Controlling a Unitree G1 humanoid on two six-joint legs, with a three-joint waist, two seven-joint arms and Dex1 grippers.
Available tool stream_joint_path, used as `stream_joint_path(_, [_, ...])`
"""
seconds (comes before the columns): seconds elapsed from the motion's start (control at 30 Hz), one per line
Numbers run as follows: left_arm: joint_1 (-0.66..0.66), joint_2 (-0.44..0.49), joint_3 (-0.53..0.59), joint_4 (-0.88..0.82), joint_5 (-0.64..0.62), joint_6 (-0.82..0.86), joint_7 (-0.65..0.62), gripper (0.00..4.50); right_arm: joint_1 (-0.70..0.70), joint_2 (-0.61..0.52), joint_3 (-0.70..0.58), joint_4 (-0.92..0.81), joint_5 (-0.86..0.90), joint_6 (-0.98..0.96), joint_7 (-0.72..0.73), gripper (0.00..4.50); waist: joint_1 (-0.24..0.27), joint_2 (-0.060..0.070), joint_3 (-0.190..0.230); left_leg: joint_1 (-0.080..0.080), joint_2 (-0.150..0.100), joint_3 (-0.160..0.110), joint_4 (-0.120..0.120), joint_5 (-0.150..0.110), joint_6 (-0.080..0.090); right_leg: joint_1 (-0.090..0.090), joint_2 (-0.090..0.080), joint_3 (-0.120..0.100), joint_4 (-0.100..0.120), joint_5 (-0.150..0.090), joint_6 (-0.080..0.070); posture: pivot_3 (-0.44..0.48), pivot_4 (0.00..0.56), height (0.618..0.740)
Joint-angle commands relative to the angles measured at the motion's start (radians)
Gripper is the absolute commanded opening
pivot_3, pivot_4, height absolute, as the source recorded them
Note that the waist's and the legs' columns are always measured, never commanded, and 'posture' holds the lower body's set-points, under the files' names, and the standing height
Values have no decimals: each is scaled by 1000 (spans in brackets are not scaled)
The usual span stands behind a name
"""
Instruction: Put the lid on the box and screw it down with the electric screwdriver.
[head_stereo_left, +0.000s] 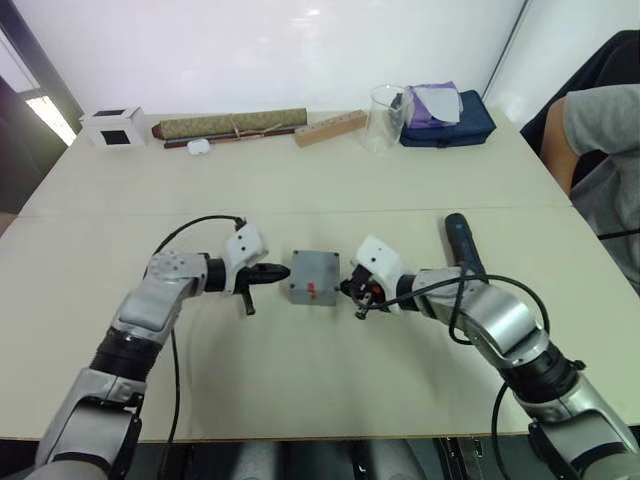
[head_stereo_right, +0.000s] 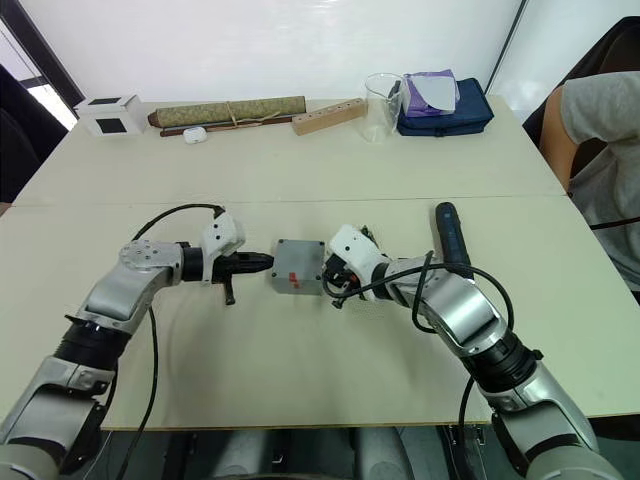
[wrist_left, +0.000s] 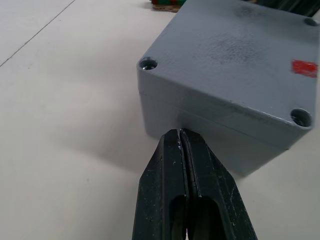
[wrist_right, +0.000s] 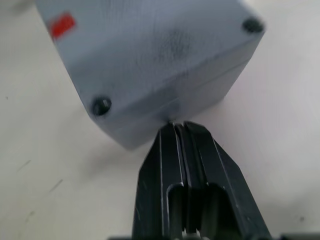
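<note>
2 hands – left hand (wrist_left: 180, 132), right hand (wrist_right: 175, 124) – fingers together, tips against lid (head_stereo_left: 318, 272) seam on matte grey square box (wrist_left: 215, 130).

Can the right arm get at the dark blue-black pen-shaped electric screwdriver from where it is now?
Probably yes. The electric screwdriver lies bare on the table just beyond the right forearm, nothing on it; the right gripper, shut, must first leave the grey box.
</note>
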Motion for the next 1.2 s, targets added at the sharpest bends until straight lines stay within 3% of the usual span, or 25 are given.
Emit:
stream_joint_path(0.03, [-59,-58,-30,50,32,-48,10,0,0,31,-8,-71,55,35,56,55,1,0,0,0,0,0,0,0,0,0,0,0,0,0,0,0,150,736])
stream_joint_path(0.27, [-123,-110,-56,176,106,-106,18,0,12,26,14,-145,72,108,87,55,2,0,0,0,0,0,1,0,0,0,0,0,0,0,0,0,150,736])
stream_joint_path(0.5, [-81,2,-39,205,126,-167,-62,0,-7,-109,-65,-162,39,98,112,55,-2,0,0,0,0,-1,1,0,0,0,0,0,1,0,0,0,150,736])
stream_joint_path(0.63, [-31,64,-25,119,81,-141,-142,0,-22,-159,-105,-92,0,34,114,55,-4,0,0,0,0,-1,1,0,0,0,0,0,1,0,0,0,150,736])
stream_joint_path(0.77, [16,68,-27,0,27,-77,-188,0,-53,-106,-125,42,-45,-52,92,55,-3,0,0,1,0,0,0,0,0,0,1,0,1,0,0,0,150,736])
stream_joint_path(0.97, [18,9,-34,-55,27,-21,-139,0,-70,8,-75,174,-101,-158,96,55,1,0,0,1,0,0,1,0,0,0,0,0,1,0,0,0,150,736])
stream_joint_path(1.2, [5,2,-41,-64,43,-29,-131,0,-31,84,-30,146,-115,-145,107,55,-1,0,0,1,0,0,1,0,0,0,0,0,3,0,0,0,150,736])
